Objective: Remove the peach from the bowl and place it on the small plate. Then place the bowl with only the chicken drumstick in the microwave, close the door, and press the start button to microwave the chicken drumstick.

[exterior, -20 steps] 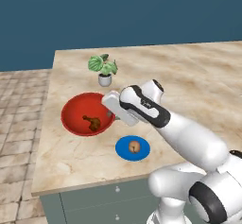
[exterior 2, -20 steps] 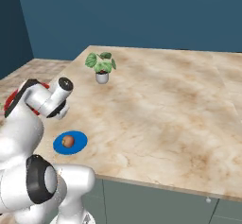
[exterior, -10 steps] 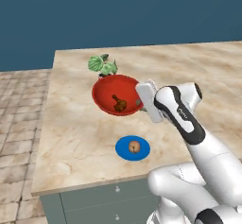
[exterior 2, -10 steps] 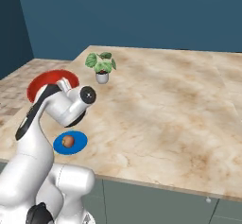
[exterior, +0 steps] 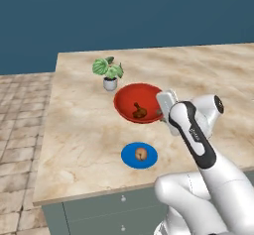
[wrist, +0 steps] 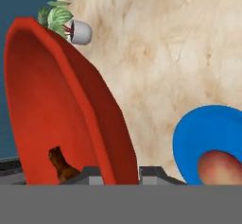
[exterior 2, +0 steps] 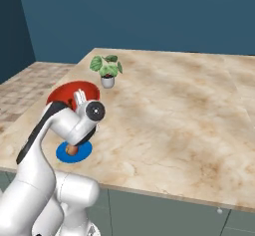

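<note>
Shifted since earlier frame: bowl [exterior: 138,102] now further right and far along worktop [exterior: 84,145], raised, close to potted plant [exterior: 108,72]; peach and plate unmoved. Gripper [wrist: 120,173] clamped on bowl's near rim, one finger each side of wall, per hand view. Bowl held clear of worktop, tilted in hand view; chicken drumstick [exterior: 139,111] inside, resting low toward gripped edge. Peach [exterior: 141,153] sitting on small plate [exterior: 128,155], near front edge of worktop, just below bowl in left base view. Handling judgement: bowl rigid, glossy, likely slippery at rim; single-edge hold prone to swing, so keep level, move slow. Drumstick loose, light, apt to slide or roll out if tilt grows. Count: 1 bowl, 1 drumstick, 1 peach, 1 plate, 1 plant. Microwave leg of task begun.
</note>
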